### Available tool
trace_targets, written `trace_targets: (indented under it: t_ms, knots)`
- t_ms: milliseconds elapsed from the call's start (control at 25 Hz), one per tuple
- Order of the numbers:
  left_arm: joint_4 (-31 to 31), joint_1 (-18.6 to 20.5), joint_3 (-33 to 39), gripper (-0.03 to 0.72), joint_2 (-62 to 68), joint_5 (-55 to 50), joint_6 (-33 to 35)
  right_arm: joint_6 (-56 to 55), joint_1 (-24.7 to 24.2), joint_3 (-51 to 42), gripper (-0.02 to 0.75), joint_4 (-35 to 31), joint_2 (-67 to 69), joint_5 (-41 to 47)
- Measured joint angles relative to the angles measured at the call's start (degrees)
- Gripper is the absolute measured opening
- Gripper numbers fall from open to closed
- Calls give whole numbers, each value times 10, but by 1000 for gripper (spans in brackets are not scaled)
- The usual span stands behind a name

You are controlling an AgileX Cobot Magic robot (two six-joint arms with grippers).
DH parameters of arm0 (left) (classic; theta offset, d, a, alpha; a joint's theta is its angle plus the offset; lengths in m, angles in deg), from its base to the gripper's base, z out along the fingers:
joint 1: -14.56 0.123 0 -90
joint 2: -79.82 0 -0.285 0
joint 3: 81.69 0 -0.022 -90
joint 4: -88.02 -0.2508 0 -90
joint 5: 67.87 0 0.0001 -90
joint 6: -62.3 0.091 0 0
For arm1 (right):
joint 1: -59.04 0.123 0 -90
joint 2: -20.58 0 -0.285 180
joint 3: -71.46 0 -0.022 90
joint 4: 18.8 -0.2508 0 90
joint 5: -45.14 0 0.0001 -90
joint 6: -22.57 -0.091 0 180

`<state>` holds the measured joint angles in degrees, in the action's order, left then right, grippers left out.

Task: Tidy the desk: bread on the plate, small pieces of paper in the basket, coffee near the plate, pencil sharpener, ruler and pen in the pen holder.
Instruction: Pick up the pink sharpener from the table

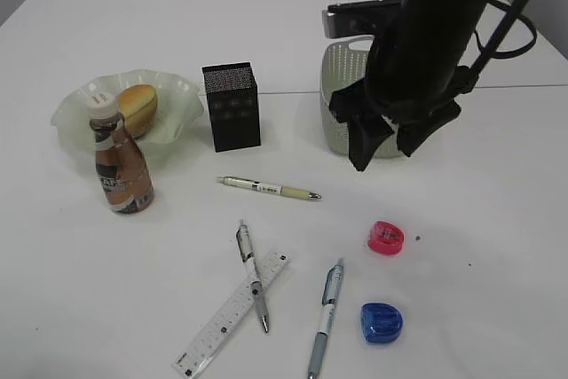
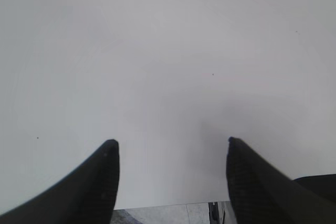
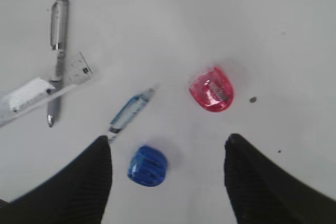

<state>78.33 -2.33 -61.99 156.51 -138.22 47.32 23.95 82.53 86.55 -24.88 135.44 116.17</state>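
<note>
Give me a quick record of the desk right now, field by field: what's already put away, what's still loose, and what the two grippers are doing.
bread: on the plate
coffee: upright beside the plate
pen holder: upright, contents not visible
basket: partly hidden behind the right arm
loose: cream pen, grey pen lying across ruler, blue pen, pink sharpener, blue sharpener
right gripper: open, empty, above the sharpeners
left gripper: open, empty, over bare desk
</note>
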Motion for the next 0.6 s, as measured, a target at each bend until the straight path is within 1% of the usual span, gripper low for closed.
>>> trace_targets:
  t_ms: [160, 440, 600]
  knots:
    - [1, 0, 0, 470, 1, -1, 0, 45, 0, -1, 491, 14, 17, -2]
    - [1, 0, 0, 470, 1, -1, 0, 46, 0, -1, 491, 37, 50, -5]
    - [1, 0, 0, 470, 1, -1, 0, 81, 0, -2, 491, 48, 68, -7]
